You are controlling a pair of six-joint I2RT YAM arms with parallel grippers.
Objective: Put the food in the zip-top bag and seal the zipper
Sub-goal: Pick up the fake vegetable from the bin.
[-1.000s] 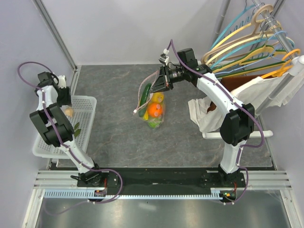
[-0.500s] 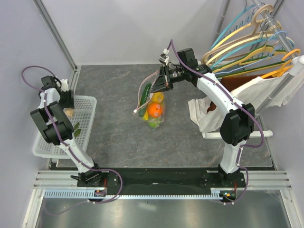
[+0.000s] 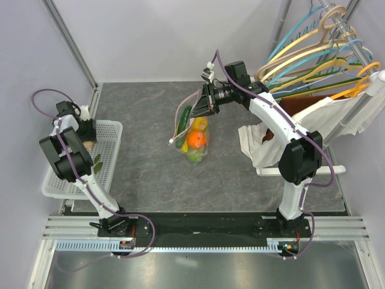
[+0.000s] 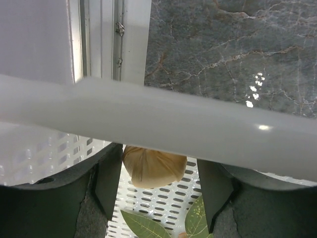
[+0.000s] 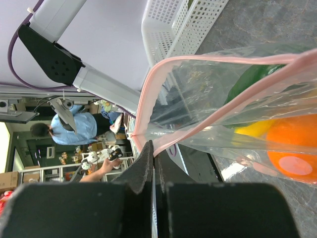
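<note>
Looking over the grey table, you see the white basket at left, your left gripper spread wide either side of a tan round piece lying in it. Mid-table, your right gripper is clamped on the pink zipper of the zip-top bag, with orange, yellow and green food inside.

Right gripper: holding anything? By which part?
Yes. The right gripper has its jaws shut on the zip-top bag, pinching the pink zipper strip near one end of the mouth.

Clear glossy plastic zip-top bag; white perforated plastic basket; grey veined stone-look table, faintly shiny
</note>
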